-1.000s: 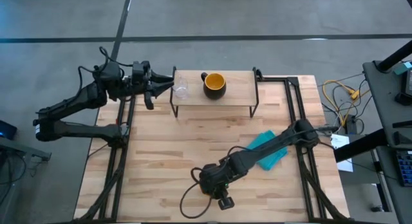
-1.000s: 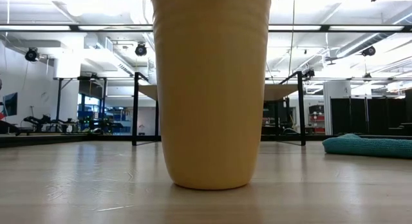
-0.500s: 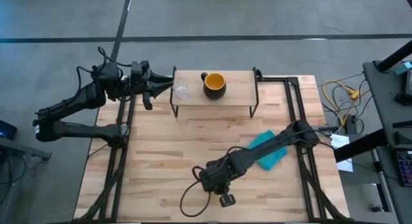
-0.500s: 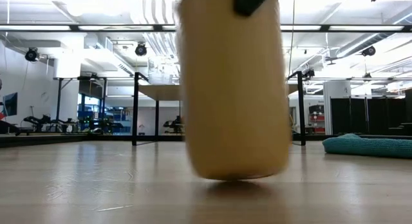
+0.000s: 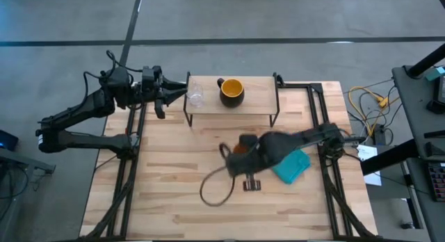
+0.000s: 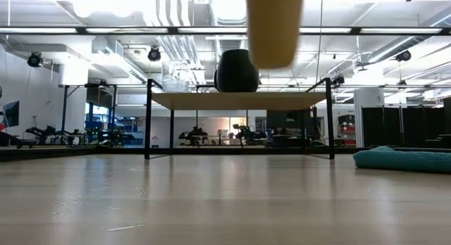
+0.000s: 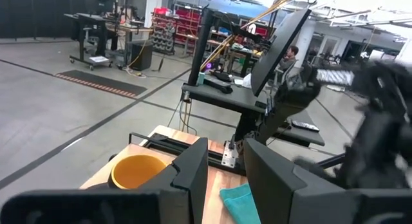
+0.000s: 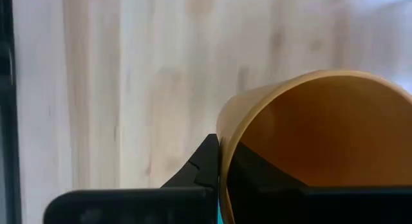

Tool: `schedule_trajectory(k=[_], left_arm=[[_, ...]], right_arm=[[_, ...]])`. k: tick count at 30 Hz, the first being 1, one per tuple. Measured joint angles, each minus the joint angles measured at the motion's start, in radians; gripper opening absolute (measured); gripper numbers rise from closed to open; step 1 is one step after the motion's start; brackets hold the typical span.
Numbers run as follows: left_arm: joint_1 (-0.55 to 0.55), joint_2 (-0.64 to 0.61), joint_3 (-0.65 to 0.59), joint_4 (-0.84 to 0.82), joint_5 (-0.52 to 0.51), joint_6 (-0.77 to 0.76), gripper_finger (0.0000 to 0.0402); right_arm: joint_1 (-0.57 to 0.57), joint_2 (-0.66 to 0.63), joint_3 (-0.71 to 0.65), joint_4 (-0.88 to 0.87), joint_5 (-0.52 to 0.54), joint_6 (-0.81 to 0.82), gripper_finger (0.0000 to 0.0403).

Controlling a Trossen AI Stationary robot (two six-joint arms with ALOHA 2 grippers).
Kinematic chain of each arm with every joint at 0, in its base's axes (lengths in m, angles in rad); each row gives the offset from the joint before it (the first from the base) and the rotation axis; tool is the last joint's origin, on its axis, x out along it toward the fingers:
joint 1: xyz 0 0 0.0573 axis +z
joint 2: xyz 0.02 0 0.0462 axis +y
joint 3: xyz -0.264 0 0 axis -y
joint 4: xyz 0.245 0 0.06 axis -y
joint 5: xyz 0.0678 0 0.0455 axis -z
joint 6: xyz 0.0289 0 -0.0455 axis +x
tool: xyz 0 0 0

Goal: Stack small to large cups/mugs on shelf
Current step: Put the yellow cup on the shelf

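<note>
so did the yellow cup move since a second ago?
Yes. The yellow cup, held by the right gripper, has lifted off the table and travelled toward the shelf; in the low view it now hangs above shelf height.

On the shelf [image 5: 256, 96] at the table's [image 5: 160, 179] far edge: clear cup [image 5: 195, 95] at left end, handled mug [image 5: 231, 92] mid-board. Cloth [image 5: 293, 166] toward right edge. Handleless cup [image 6: 273, 27] aloft over table centre, before the shelf.
</note>
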Motion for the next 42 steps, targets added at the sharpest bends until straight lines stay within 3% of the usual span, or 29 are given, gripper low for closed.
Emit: schedule_trajectory(k=[5,9,23,33,42], left_arm=[[0.0,0.006,-0.001,0.0,0.001,-0.001,0.0089],[0.0,0.006,-0.001,-0.004,0.001,-0.001,0.0089],[0.001,0.011,0.001,0.001,0.001,-0.001,0.0089],[0.003,0.094,0.003,0.004,-0.001,-0.002,0.0089],[0.003,0.152,0.017,0.164,-0.062,-0.003,0.0089]], right_arm=[[-0.081,-0.065,0.056,-0.033,0.144,0.084,0.0009],[-0.168,-0.133,0.032,-0.031,0.168,0.125,0.0009],[-0.501,-0.341,-0.223,-0.034,0.159,0.131,0.0009],[-0.604,-0.342,-0.252,0.012,0.096,-0.016,0.0009],[-0.688,-0.317,-0.255,0.022,0.08,-0.128,0.0009]])
